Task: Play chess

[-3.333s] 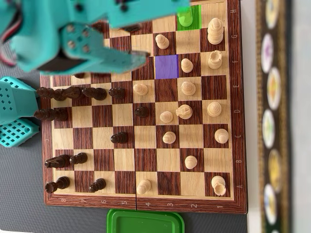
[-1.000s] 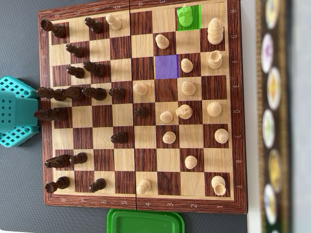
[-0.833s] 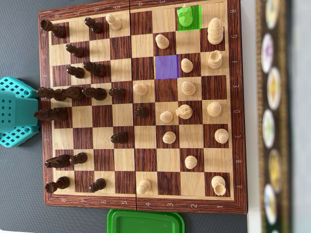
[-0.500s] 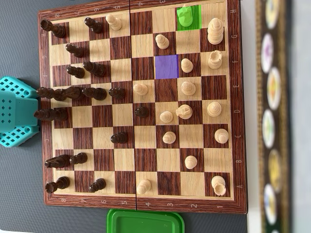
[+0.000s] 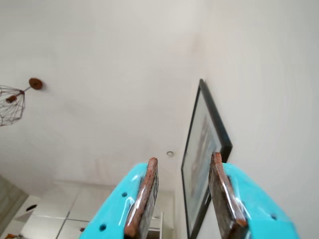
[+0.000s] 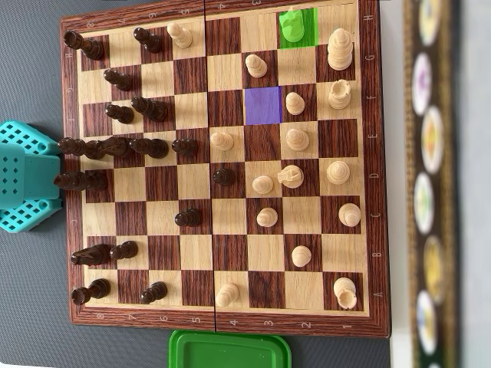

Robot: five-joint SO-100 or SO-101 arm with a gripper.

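The pincer points up and away from the table in the wrist view, its two teal fingers with brown pads standing apart with nothing between them, so it is released and empty. Past its tips lie only a pale wall, a dark-framed picture just behind the right finger, and a wire lamp far off to the left. The chessboard is not before the pincer at all; the overhead view shows it lying beside the arm's teal base, which sits at the board's left edge. On the board, a piece tinted green stands on a green-marked square in the top row, and a purple-marked square lies empty two rows below and one column left. The green piece looks like a knight, though the tint blurs its shape. Dark pieces crowd the base side, light pieces the far side. A green tray touches the board's lower edge.
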